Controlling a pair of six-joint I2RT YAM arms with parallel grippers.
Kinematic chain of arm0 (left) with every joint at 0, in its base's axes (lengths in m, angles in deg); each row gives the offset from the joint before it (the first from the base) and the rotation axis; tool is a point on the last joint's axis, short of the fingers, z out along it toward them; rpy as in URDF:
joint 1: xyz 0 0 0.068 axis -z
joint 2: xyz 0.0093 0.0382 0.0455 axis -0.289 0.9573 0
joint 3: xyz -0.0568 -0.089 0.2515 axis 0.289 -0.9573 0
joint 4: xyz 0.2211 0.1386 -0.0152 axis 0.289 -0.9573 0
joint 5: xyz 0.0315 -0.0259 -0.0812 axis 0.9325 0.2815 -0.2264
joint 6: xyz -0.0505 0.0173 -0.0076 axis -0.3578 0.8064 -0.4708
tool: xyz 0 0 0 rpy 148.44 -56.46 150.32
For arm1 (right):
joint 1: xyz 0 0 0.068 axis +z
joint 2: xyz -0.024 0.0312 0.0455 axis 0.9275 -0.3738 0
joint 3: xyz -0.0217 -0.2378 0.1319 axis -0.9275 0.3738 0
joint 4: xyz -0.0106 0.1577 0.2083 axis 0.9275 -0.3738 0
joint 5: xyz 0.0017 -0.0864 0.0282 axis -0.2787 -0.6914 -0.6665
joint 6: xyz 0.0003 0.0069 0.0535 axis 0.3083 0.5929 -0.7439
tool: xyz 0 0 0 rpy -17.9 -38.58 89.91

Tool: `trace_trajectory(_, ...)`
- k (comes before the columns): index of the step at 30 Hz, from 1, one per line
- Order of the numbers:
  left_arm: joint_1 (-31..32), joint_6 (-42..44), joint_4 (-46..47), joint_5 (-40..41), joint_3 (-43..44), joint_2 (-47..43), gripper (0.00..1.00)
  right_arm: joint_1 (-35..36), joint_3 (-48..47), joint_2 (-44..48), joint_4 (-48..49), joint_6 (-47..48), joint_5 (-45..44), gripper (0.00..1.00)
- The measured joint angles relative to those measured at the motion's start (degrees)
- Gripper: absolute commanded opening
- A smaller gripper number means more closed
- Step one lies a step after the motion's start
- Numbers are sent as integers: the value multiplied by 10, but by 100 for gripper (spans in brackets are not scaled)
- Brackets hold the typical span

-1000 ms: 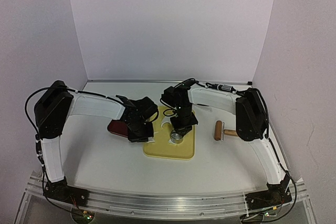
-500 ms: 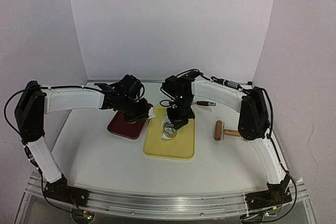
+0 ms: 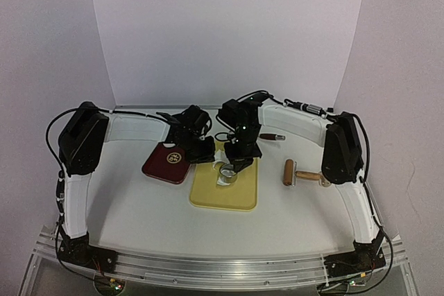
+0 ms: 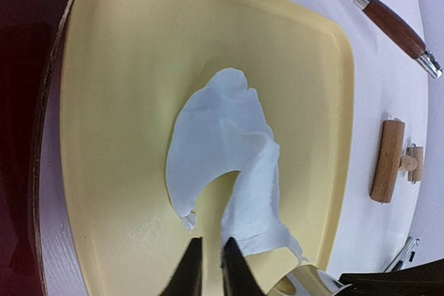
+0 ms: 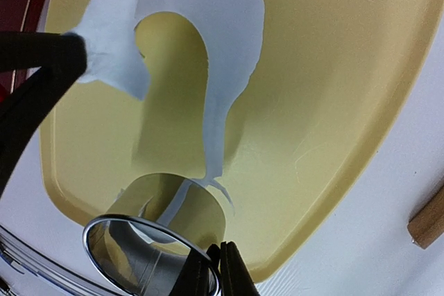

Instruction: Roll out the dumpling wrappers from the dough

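**Near half of the board (image 3: 222, 200).** The cutter (image 3: 227, 174) is stood upright, its rim gripped by the clenched right claw (image 5: 216, 268).

**Middle of the board.** The dough (image 4: 215, 136) is spread as a thin ragged sheet with one rounded cut-out. A narrow strand of it is run to the cutter's foot.

**Far-left corner of the board.** One flap of the sheet is pinched in the clenched left claw (image 4: 211, 254) and raised off the board.

**Step and next move.** The step is judged to be the lifting away of the cut sheet. A slow peel is called for, with the cutter taken off the strand first, lest the sheet be torn.

**Around the board.** A plate (image 3: 158, 166) is set to its left, a pin (image 3: 288, 171) is laid on the desk (image 3: 139, 220) to its right, and a spatula (image 3: 272, 136) lies beyond its far-right corner.

**Hidden or unclear.** No wrappers can be made out. The cutter's inside is shown only in part and the plate is partly covered by the left arm. A pale round mark on the plate is too small to be identified. Whether the strand is trapped under the cutter cannot be told.
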Motion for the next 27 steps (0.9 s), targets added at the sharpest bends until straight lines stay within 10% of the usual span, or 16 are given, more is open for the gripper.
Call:
trace_trajectory(4, 0, 6, -6, -7, 9, 14, 56, -2, 5, 3, 3, 0, 0, 7)
trace_trajectory(14, 0, 7, -2, 5, -50, -43, 83, -10, 24, 8, 12, 0, 13, 7)
trace_trajectory(27, 22, 1, 61, -63, -217, -186, 74, -19, 45, 8, 26, -5, 55, 6)
